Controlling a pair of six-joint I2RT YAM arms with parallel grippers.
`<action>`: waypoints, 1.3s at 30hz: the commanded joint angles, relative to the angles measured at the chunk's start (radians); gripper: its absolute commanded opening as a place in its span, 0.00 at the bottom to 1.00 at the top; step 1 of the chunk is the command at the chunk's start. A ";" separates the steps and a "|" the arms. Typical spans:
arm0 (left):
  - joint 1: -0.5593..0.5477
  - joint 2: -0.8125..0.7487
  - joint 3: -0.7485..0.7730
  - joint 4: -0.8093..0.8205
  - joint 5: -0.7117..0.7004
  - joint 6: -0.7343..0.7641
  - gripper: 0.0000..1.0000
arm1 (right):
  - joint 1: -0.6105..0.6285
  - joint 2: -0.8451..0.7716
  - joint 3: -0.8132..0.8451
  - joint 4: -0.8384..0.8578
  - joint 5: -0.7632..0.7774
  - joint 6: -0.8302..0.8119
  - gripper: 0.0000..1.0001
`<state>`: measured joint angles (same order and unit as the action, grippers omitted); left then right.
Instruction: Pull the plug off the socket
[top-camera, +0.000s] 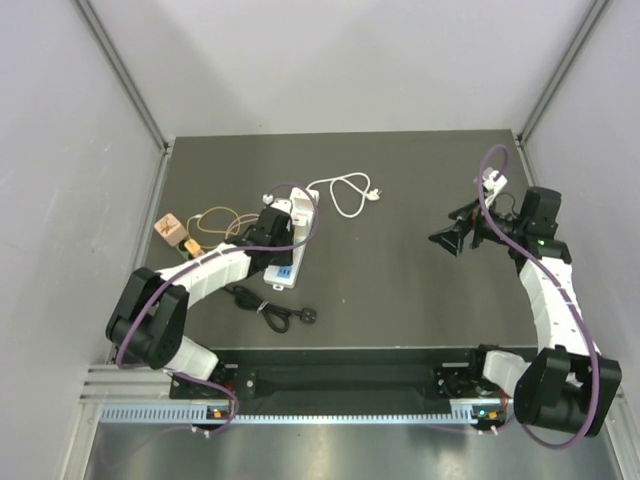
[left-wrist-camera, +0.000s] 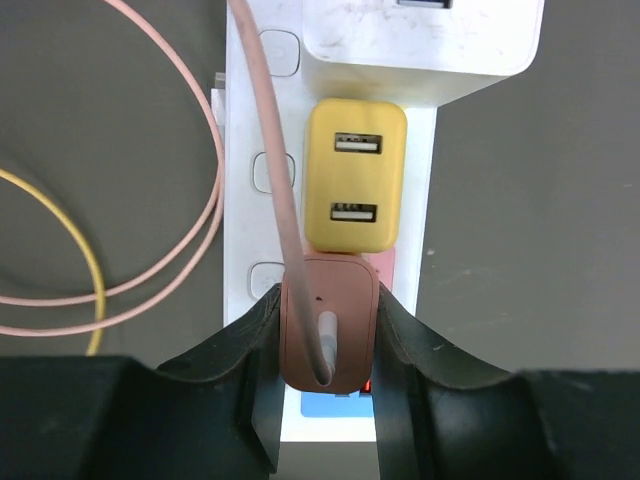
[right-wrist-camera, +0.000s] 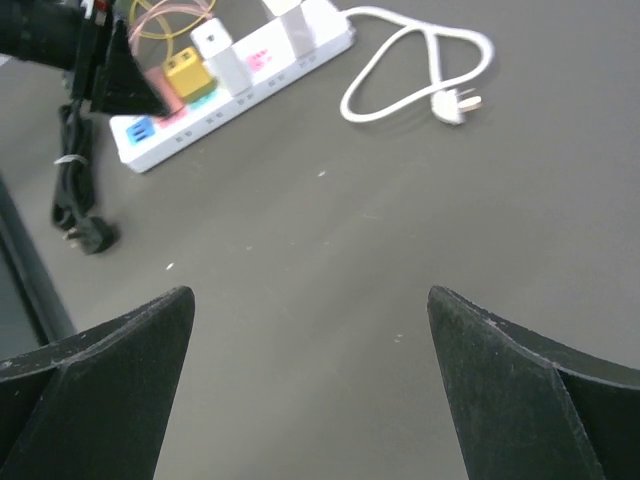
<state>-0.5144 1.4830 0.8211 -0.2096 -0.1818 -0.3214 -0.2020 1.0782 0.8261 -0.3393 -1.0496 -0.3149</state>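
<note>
power strip (top-camera: 291, 240), white, is laid lengthwise on the dark desk (top-camera: 420, 290), left of centre in the top view. a pinkish-brown plug (left-wrist-camera: 330, 325) is seated in a socket near the strip's near end. its pink cable (left-wrist-camera: 268, 150) is led away over the strip and looped on the desk to the left, beside a thinner yellow cable (left-wrist-camera: 82, 255). on its far side the plug is touched by a yellow usb adapter (left-wrist-camera: 355, 190), and a white adapter (left-wrist-camera: 420, 40) is plugged in just beyond that.

the left arm (top-camera: 205, 268) is stretched from its base across to the strip. the left jaws are closed on the plug, pinching it. in the left wrist view the two black fingers (left-wrist-camera: 240, 385) are seen in contact with its two side faces.

the right arm (top-camera: 545, 290) is held over the right side of the desk, well apart from the strip. the right jaws are spread wide above bare desk and are directed toward the strip.

a white cord (top-camera: 345, 190) with a free plug is coiled beside the far end of the strip. a black cord (top-camera: 265, 305) is laid near the near end, just beside the left arm. a small tan object (top-camera: 168, 226), too small to identify, is placed left of the looped cables.
</note>
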 joint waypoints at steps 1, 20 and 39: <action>0.001 -0.076 0.050 0.137 0.105 -0.140 0.00 | 0.099 0.048 0.027 0.074 -0.040 0.052 1.00; -0.180 0.026 0.044 0.433 0.067 -0.513 0.00 | 0.694 0.534 0.039 0.450 0.419 0.799 1.00; -0.259 0.089 0.016 0.615 -0.004 -0.774 0.00 | 0.710 0.671 0.018 0.517 0.378 0.892 0.66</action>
<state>-0.7685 1.6135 0.8211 0.2184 -0.1711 -1.0214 0.4992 1.7504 0.8192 0.1314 -0.6704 0.5735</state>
